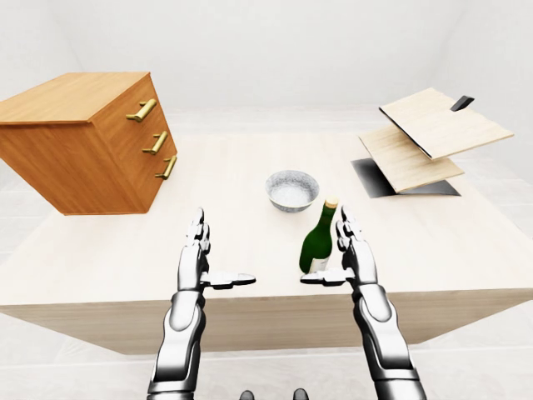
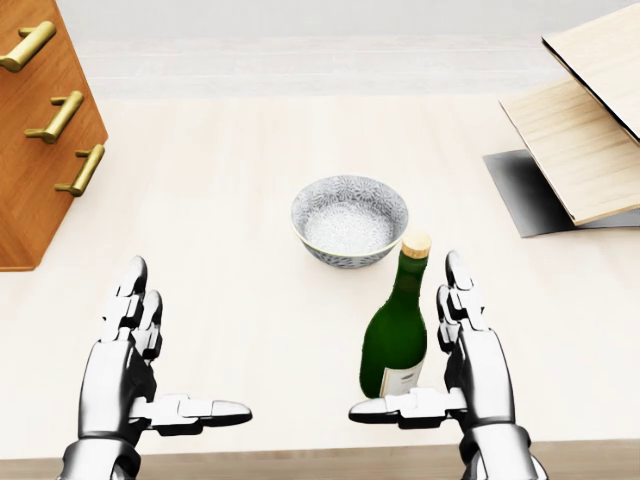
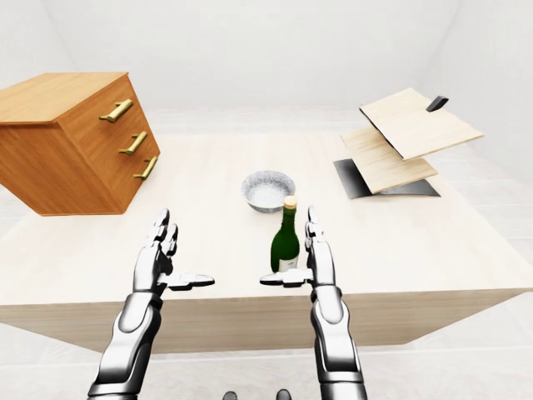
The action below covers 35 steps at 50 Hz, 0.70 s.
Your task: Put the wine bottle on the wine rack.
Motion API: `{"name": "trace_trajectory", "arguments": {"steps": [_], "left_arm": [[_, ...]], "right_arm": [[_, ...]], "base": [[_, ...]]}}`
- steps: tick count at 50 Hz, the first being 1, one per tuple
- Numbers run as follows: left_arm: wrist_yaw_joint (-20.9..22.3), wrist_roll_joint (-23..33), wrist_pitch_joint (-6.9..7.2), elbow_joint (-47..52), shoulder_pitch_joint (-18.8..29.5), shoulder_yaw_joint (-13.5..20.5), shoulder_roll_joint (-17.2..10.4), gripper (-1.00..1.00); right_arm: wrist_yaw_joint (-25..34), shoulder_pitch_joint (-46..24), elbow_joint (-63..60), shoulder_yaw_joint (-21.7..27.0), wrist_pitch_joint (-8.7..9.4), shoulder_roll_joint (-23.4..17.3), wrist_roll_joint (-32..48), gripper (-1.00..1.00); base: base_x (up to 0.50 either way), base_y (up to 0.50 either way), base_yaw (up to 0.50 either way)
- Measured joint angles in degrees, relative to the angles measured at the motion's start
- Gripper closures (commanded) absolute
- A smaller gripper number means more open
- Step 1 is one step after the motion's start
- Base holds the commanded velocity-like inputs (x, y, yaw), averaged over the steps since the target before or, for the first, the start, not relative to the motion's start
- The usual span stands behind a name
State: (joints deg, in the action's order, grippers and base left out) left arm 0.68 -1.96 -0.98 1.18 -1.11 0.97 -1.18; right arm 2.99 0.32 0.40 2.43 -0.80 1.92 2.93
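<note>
Where the pale table (image 2: 250,180) holds stock: green wine bottle (image 2: 395,340), upright, below a grey bowl (image 2: 349,220). Right hand (image 2: 470,360) just beside bottle, fingers spread, ungrasping. Left hand (image 2: 130,365) spread, well apart. Wine rack (image 1: 429,137) upper right; drawer chest (image 1: 92,137) upper left.

Glossy green glass wine bottle (image 2: 395,340) — pale matt wooden table (image 2: 230,200).

All three views look down from the robot's head across the table (image 1: 250,167). The head view sits closest and steepest, cropping the drawer chest (image 2: 35,130) and rack (image 2: 590,140). The eye views are wider, nearly alike, sharing the bowl (image 3: 268,190) and bottle (image 3: 286,237)
</note>
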Motion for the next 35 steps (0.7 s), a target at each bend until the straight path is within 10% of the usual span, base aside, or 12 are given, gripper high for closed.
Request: {"name": "trace_trajectory", "arguments": {"steps": [35], "left_arm": [[1.5, 1.8, 0.45, 2.4, 1.1, 1.0, -0.1, -1.0]], "right_arm": [[-1.4, 1.4, -7.0, 1.3, 2.87, -2.9, -2.7, -1.0]], "base": [[0.0, 0.0, 0.0]]}}
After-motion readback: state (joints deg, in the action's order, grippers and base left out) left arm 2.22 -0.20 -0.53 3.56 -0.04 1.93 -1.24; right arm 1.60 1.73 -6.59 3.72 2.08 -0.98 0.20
